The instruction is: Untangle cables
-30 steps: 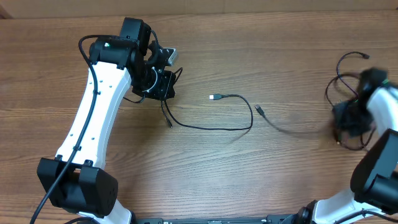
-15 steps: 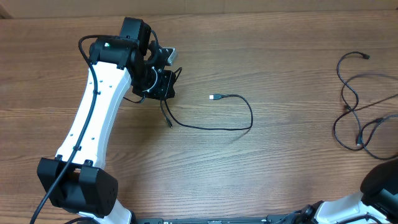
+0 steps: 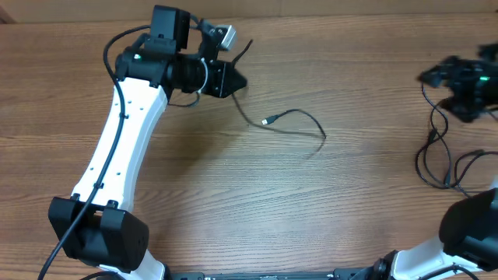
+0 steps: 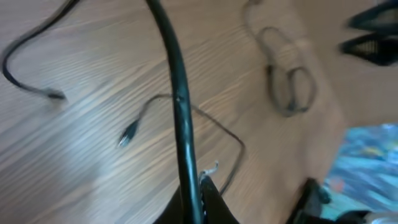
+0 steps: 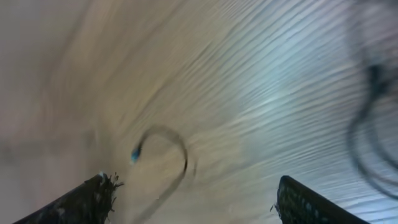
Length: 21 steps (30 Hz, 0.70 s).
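While left tool [image 3: 236, 80] grips a cable [image 4: 181, 118] — table [image 3: 233, 202] brown wood-grain | faint glare

Colours on the bench
Cables [image 3: 308, 116]: thin, black, pale plug tip. Table [image 3: 233, 202]: mid-brown wood, fine lengthwise grain. Arms [image 3: 124, 132]: white shells, black joints and wiring. Patch [image 4: 373, 155]: blue, mottled, blurred.

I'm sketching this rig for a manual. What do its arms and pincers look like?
Left arm: long white links, bulky black joints, a black wire along the white shell. Right arm: the same white and black. Left pincer and right pincer are black; a silver camera sits by the left.
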Each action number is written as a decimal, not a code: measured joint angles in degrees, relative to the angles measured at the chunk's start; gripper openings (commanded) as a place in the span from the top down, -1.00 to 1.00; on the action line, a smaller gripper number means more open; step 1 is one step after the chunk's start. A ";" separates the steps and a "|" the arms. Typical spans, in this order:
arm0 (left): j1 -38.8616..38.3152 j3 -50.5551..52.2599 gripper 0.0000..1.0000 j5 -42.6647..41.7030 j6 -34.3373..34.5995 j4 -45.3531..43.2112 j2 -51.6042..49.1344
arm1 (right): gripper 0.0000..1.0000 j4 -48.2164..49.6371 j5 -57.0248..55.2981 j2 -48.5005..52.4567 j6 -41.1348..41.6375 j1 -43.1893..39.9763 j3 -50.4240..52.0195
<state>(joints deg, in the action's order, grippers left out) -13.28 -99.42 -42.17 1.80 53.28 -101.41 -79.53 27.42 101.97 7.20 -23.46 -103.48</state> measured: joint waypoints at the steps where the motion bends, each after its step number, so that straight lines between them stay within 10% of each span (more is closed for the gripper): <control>1: -0.72 0.00 0.38 -1.60 0.35 -1.14 0.00 | -0.69 -0.87 -0.31 0.00 -0.74 2.14 0.00; 6: -6.75 0.00 -0.39 -4.04 0.17 0.96 0.04 | -0.77 -2.60 -5.35 0.00 -2.49 11.58 0.00; 12: -8.63 -0.02 -0.11 7.91 -0.66 12.24 0.04 | -0.83 -3.96 -11.37 0.00 -2.05 15.52 0.00; 21: -0.85 -0.02 -0.23 25.81 2.64 17.90 0.04 | -0.83 -4.00 -11.15 0.00 -0.35 20.46 3.67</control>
<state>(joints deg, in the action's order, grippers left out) -14.13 -99.44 -16.36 4.45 71.18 -101.36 -83.53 16.27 101.97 6.85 -3.01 -99.81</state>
